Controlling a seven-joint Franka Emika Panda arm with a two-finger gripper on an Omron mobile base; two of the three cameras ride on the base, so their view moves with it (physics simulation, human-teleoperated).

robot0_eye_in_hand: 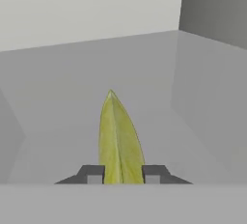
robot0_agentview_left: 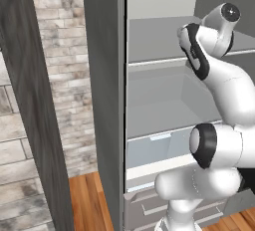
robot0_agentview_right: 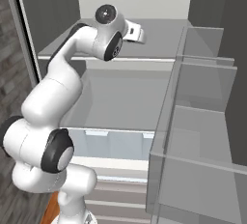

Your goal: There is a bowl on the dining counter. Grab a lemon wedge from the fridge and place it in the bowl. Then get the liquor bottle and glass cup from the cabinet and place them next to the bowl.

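At the bottom centre of the hand view, the gripper [robot0_eye_in_hand: 123, 175] is pinching the lemon wedge [robot0_eye_in_hand: 119, 141] between its two dark fingertips [robot0_eye_in_hand: 94, 174], one pressing on each side of the wedge's lower end. The jaws are standing narrow, closed on the fruit. The wedge is pointing up the frame as a slim yellow-green blade, its tip lying just above the middle of the picture. Around it, a pale grey fridge shelf [robot0_eye_in_hand: 58, 97] is filling the middle of that view, with a lighter back wall [robot0_eye_in_hand: 87, 6] running across the top and a darker side wall [robot0_eye_in_hand: 214, 6] occupying the upper right corner.

In the left base view, the white arm [robot0_agentview_left: 219, 95] is climbing from the lower right to the upper right of the frame, where its wrist is reaching over the upper shelf [robot0_agentview_left: 154, 38] of the open fridge. A dark fridge wall [robot0_agentview_left: 104, 100] is standing down the centre of the frame, a brick wall [robot0_agentview_left: 60, 60] is showing to its left, and a strip of wooden floor [robot0_agentview_left: 87, 200] is lying at the bottom.

In the right base view, the arm [robot0_agentview_right: 53, 97] is rising from the lower left and bending toward the upper centre, its hand stretching over the same upper shelf [robot0_agentview_right: 159, 37]. Clear door bins [robot0_agentview_right: 202, 136] are lining the right side of the frame, and a drawer [robot0_agentview_right: 116, 143] is sitting low in the middle. The fingers themselves are too hidden in both base views to make out.
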